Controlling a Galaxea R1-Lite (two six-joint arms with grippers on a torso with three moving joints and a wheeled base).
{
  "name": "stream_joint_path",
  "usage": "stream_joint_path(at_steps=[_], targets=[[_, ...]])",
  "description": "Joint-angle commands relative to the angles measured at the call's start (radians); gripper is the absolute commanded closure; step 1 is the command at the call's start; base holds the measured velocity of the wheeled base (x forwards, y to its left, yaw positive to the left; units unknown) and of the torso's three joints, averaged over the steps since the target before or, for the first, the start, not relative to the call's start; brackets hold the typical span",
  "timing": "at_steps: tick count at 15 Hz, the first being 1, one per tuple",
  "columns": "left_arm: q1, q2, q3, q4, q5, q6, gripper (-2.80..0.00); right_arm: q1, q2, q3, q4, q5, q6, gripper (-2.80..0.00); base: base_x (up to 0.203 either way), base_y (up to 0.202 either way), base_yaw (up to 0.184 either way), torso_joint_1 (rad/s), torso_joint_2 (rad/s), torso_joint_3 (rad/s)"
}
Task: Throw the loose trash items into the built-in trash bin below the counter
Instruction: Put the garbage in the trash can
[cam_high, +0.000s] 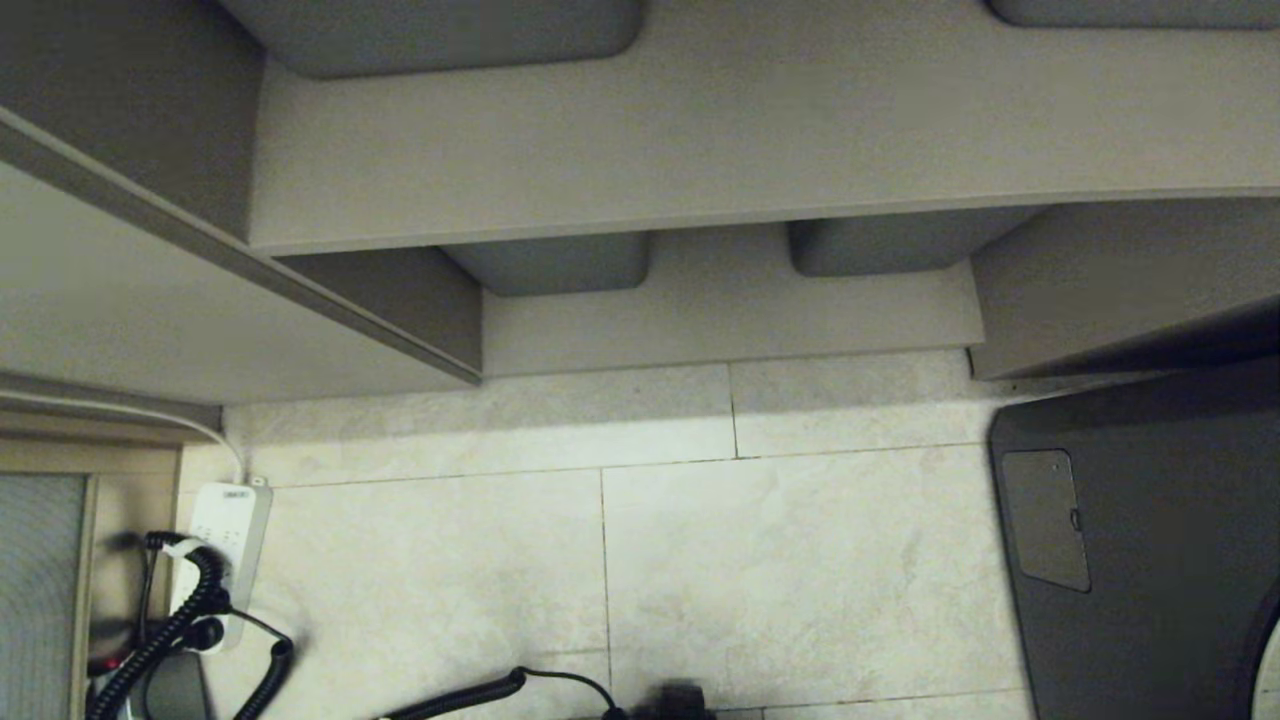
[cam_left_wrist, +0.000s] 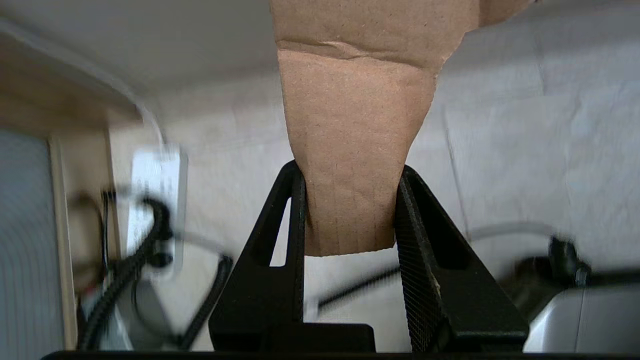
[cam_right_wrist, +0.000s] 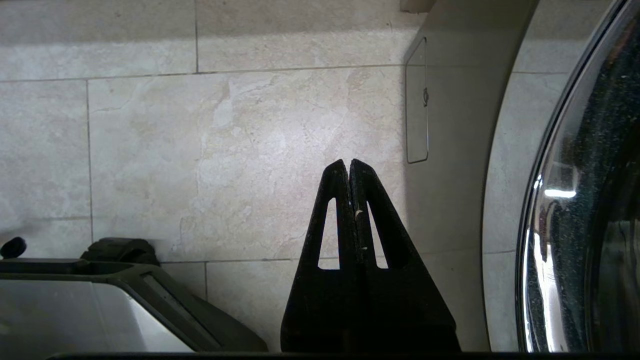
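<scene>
Gripping: the left gripper (cam_left_wrist: 350, 172) is clamped on a piece of brown cardboard-like paper (cam_left_wrist: 357, 125); both black fingers (cam_left_wrist: 295, 210) press its narrow lower end from either side; the wider, creased part fans out beyond the tips
Trash item held: it shows brown in the left wrist view, not turquoise; it hangs over the pale floor tiles (cam_left_wrist: 525, 150), touching only the fingers
Right gripper: the right gripper (cam_right_wrist: 348, 167) has its two fingers pressed together with nothing between them; it hangs above the tiled floor (cam_right_wrist: 225, 150)
Beside the right gripper: a grey appliance front with a small rectangular flap (cam_right_wrist: 416, 100); a round glossy door with a chrome rim (cam_right_wrist: 575, 200)
Head view: neither arm shows; grey tubs (cam_high: 550, 262) stand on beige shelves (cam_high: 700, 140) above the floor
Floor clutter: a white power strip (cam_high: 232, 520) with black coiled cables (cam_high: 170, 640) lies on the robot's left
Built-in bin and counter: not in any view
</scene>
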Motion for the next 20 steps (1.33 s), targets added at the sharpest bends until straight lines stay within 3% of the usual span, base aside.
stream_joint_path(at_steps=[1,2,14,20], targets=[[0.0,0.002,0.002,0.051,0.007,0.003,0.0,0.0,-0.001,0.0,0.0,0.0,0.0,0.0,0.0,0.0,0.0,0.0,0.0,0.0],[0.0,0.002,0.002,0.077,0.035,-0.001,0.0,0.0,-0.001,0.0,0.0,0.0,0.0,0.0,0.0,0.0,0.0,0.0,0.0,0.0],[0.0,0.002,0.002,0.106,0.035,-0.003,0.0,0.0,-0.001,0.0,0.0,0.0,0.0,0.0,0.0,0.0,0.0,0.0,0.0,0.003],[0.0,0.002,0.002,0.106,0.034,-0.003,0.0,0.0,-0.001,0.0,0.0,0.0,0.0,0.0,0.0,0.0,0.0,0.003,0.0,0.184]])
